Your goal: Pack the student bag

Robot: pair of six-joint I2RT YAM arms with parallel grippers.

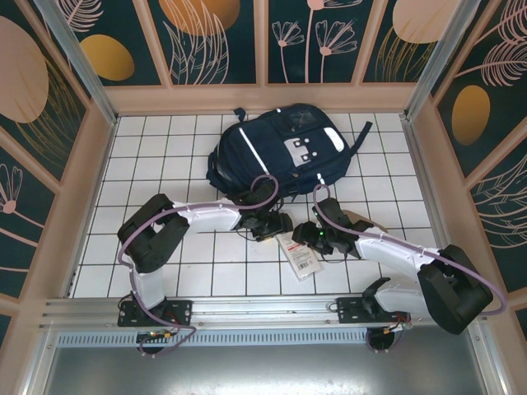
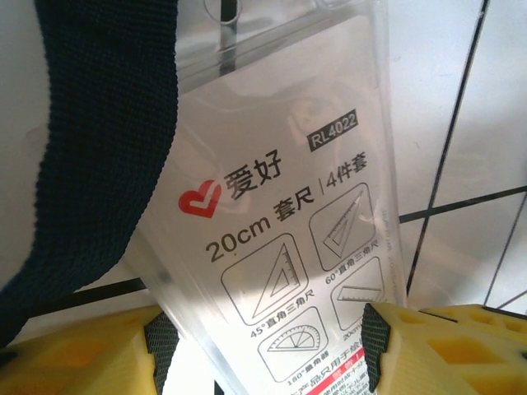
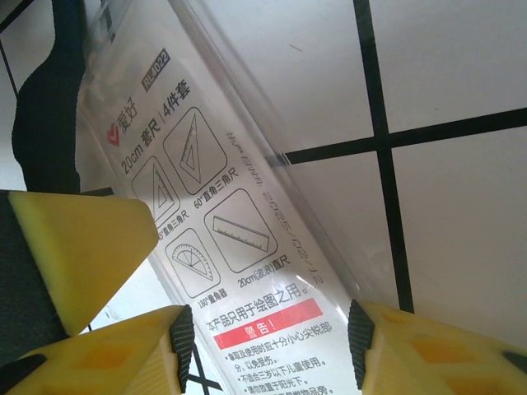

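The student bag (image 1: 280, 152), dark navy with a white stripe and a grey patch, lies at the back middle of the tiled table. One of its straps (image 2: 107, 123) trails toward me. A clear ruler-set pack (image 1: 298, 255) with printed triangles and a protractor lies in front of the bag. My left gripper (image 1: 276, 226) is at its upper end, and its pads are open around the pack's (image 2: 280, 164) two long edges. My right gripper (image 1: 311, 237) straddles the pack (image 3: 239, 222) lower down, its pads (image 3: 183, 341) just off the edges. One yellow left finger (image 3: 82, 247) shows beside it.
A tan flat item (image 1: 360, 219) lies partly under the right arm. Wood-framed walls (image 1: 90, 164) close in the white tiled table (image 1: 148, 156) on three sides. A metal rail (image 1: 247, 309) runs along the near edge.
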